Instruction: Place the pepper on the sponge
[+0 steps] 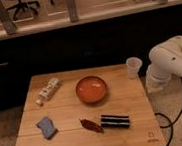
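Observation:
The dark red pepper (91,125) lies on the wooden table (128,100) near its front edge, pointing diagonally. The blue-grey sponge (46,127) sits to its left, about a hand's width away, with nothing on it. A white robot arm (170,63) curves in at the right, beyond the table's right edge. My gripper shows in the camera view, at the lower end of the arm's rounded links.
A black striped block (115,120) lies right beside the pepper. An orange bowl (91,89) stands mid-table, a white cup (133,67) at the back right corner, a white patterned box (48,90) at the back left. A black cable (167,123) hangs by the right edge.

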You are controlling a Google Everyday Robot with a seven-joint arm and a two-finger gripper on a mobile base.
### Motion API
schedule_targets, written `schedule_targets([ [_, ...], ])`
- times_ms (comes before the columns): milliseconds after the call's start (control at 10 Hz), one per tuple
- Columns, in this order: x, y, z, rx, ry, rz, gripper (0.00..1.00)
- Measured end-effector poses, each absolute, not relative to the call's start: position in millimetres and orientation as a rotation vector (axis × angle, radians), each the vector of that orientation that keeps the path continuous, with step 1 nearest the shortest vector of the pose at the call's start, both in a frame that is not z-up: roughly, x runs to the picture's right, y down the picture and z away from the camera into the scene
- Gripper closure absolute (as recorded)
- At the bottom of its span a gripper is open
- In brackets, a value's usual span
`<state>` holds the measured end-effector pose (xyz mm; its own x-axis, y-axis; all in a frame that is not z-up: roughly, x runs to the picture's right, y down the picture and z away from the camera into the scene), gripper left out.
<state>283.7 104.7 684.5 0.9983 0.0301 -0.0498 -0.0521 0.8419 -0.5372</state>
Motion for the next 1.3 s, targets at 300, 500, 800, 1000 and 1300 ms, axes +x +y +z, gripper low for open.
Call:
schedule_targets([
  [300, 283.7, 104.7, 684.5, -0.568, 0.040, 0.043, 0.26],
  [500, 283.7, 104.7, 684.5, -0.568, 0.040, 0.044, 0.20],
  [800, 283.7, 104.7, 684.5, -0.568, 0.040, 0.043, 0.20],
  [1000, 283.7, 104.7, 684.5, -0.568, 0.040, 0.043, 0.20],
  [1300, 283.7, 104.7, 684.5, -0.568, 0.040, 0.043, 0.20],
])
